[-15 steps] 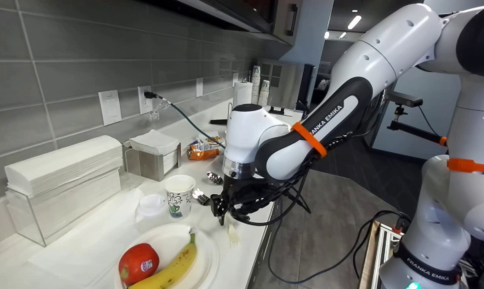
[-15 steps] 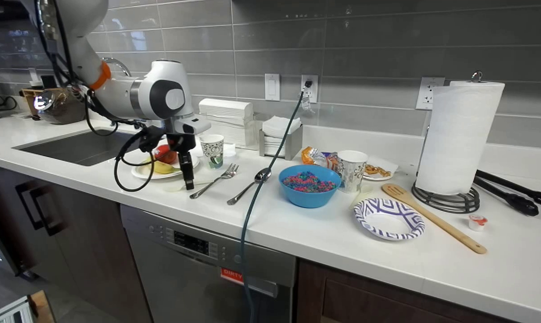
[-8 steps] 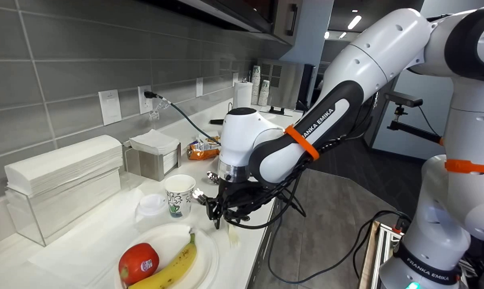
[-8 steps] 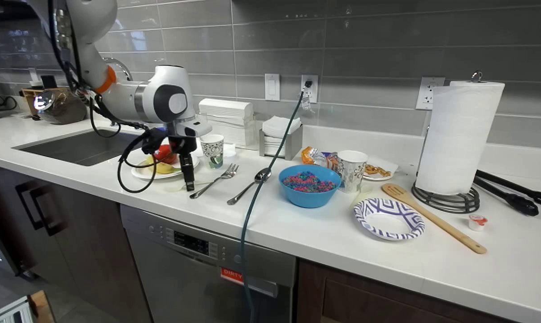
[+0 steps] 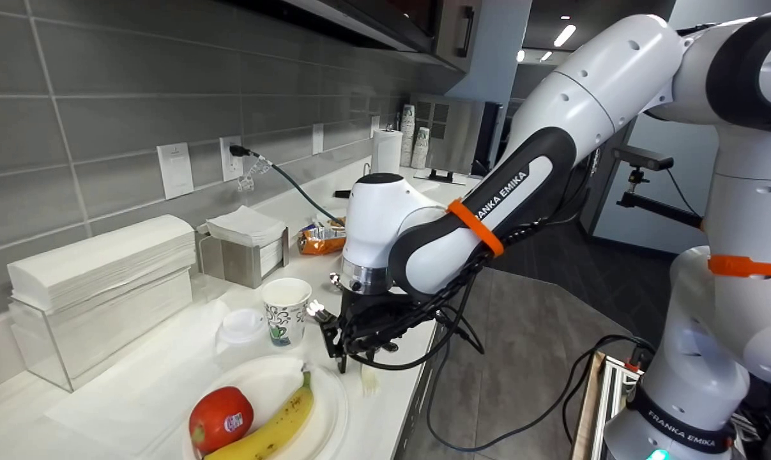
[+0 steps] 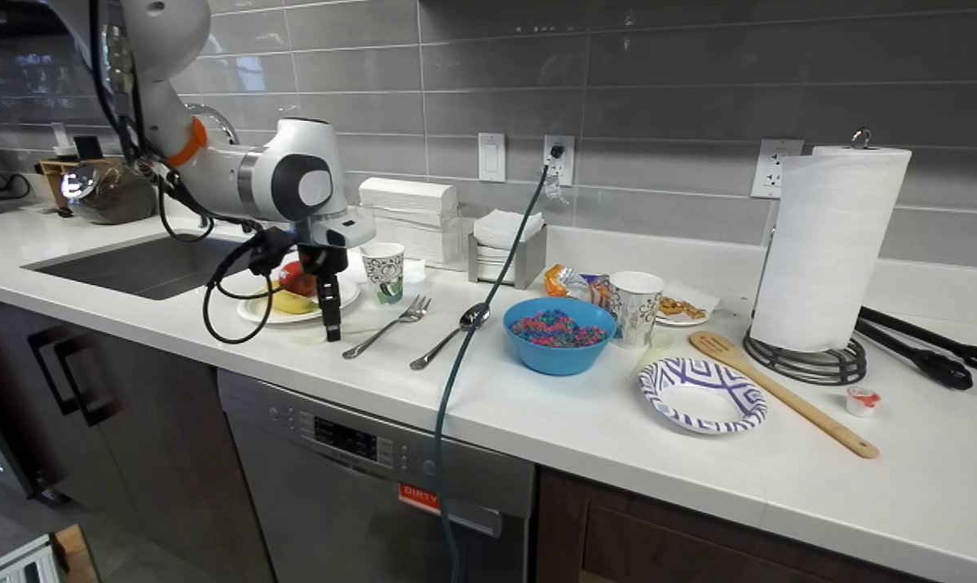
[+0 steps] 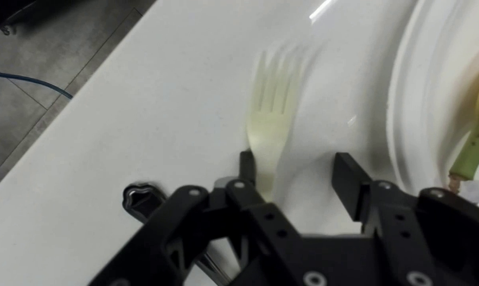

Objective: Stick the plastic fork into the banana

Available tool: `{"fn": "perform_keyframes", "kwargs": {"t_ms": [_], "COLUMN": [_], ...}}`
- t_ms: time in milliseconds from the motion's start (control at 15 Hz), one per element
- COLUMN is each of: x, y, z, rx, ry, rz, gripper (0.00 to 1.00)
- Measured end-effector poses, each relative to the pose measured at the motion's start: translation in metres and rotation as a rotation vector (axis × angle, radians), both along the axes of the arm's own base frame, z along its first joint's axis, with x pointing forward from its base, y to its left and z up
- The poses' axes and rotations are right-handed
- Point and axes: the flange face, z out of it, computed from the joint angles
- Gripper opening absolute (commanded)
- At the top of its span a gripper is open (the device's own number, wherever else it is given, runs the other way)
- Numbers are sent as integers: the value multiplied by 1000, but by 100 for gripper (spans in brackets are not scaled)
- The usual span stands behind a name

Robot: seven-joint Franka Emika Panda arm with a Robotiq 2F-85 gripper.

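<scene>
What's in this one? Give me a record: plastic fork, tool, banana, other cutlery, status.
plastic fork: lying on the counter, beside the plate
tool: open; in the wrist view the plastic fork's handle shows between its jaws, nearer one; contact unclear
banana: on the plate, next to the red fruit
other cutlery: metal fork and spoon, on the counter
status: plastic fork not yet in the banana

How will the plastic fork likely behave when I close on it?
The plastic fork looks thin, so probably light and bendy. Lying on the glossy counter, it may slide when the open gripper closes.
</scene>
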Motion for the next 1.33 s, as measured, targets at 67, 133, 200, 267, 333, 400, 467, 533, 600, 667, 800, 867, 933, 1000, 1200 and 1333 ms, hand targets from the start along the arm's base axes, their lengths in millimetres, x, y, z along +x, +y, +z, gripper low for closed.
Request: {"fn": "perform_keyframes", "kwargs": {"t_ms": [67, 133, 200, 267, 333, 400, 467, 533, 600, 667, 800, 867, 933, 1000, 1200, 1333], "x": [0, 0, 0, -1, -1, -3, -5, -8, -13, -19, -34, -43, -52, -61, -78, -80], "y": [0, 0, -1, 0, 1, 2, 4, 8, 13, 19, 33, 39, 45, 49, 60, 70], "z": [0, 1, 1, 2, 2, 3, 5, 9, 15, 23, 44, 56, 69, 82, 114, 126], "rx": [0, -2, -2, -3, -4, -9, -15, -26, -44, -67, -133, -175, -219, -266, -378, -393], "ry": [0, 3, 2, 1, 0, -2, -5, -9, -16, -29, -61, -83, -114, -151, -230, -264], "rz": [-4, -10, -16, -19, -22, -21, -20, -15, -8, 1, 18, 20, 16, 25, 133, 238], "gripper": [16, 8, 1, 0, 3, 4, 3, 4, 4, 4, 4, 4, 4, 4, 4, 4]}}
